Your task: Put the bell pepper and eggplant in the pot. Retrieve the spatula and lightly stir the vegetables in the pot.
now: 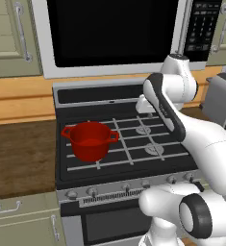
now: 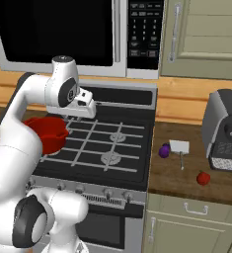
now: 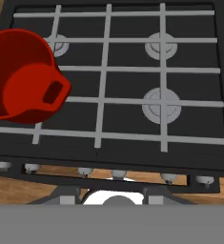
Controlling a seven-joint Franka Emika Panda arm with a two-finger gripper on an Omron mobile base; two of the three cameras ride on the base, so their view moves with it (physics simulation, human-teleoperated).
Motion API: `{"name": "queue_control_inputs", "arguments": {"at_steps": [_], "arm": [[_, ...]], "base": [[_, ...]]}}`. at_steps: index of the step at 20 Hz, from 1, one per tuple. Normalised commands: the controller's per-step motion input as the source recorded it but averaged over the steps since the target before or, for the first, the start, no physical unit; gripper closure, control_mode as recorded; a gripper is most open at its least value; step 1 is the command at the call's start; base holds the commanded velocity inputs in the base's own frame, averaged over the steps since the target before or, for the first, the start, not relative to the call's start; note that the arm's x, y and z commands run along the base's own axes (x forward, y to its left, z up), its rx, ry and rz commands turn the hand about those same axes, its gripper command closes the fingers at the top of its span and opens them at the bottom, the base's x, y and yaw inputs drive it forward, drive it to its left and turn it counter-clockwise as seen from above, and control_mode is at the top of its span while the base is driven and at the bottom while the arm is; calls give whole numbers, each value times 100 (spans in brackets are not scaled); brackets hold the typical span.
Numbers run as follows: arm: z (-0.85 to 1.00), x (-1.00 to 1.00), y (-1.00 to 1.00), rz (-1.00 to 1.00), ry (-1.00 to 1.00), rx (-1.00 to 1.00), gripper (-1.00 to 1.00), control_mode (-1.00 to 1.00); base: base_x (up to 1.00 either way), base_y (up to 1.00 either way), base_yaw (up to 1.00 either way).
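The red pot (image 1: 90, 140) stands on the left side of the black stove (image 1: 133, 144), on the front-left part of the grey grate; it also sits at the left of the hand view (image 3: 23, 76), one loop handle turned toward the camera. Its inside looks empty.

The white arm bends over the stove's right half, and the pincer (image 2: 86, 105) hangs high above the front edge of the cooktop, near the knobs. It carries nothing, and its fingers are spread, their tips showing at the bottom of the hand view.

The eggplant (image 2: 164, 150) lies on the wooden desk (image 2: 186, 185) right of the stove, well apart from the pot. Just beside it, to the right, rests the spatula (image 2: 179, 147), its pale blade toward the wall and its thin handle pointing toward the front edge. A small red vegetable, apparently the bell pepper (image 2: 203, 178), sits nearer the front edge, apart from both. A grey coffee machine stands at the desk's far right, behind the pepper.

Between the pot and these three things lies the whole right half of the grate with its two burners (image 2: 110, 158). A microwave (image 2: 73, 34) hangs above the stove, and pale cabinets (image 2: 201, 34) flank it.
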Motion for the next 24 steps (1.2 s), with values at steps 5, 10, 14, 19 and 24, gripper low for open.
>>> {"name": "queue_control_inputs", "arguments": {"at_steps": [5, 10, 14, 19, 24], "arm": [[0, 1, 0, 0, 0, 0, -100, 100], [0, 0, 0, 0, 0, 0, -100, 100], [0, 0, 0, 0, 0, 0, -100, 100], [0, 0, 0, 0, 0, 0, -100, 100], [-22, 3, -30, 0, 7, 0, -100, -100]], "base": [[2, -20, 0], [0, -81, -1], [0, -70, 0], [1, -59, 0], [4, -43, 0]]}}
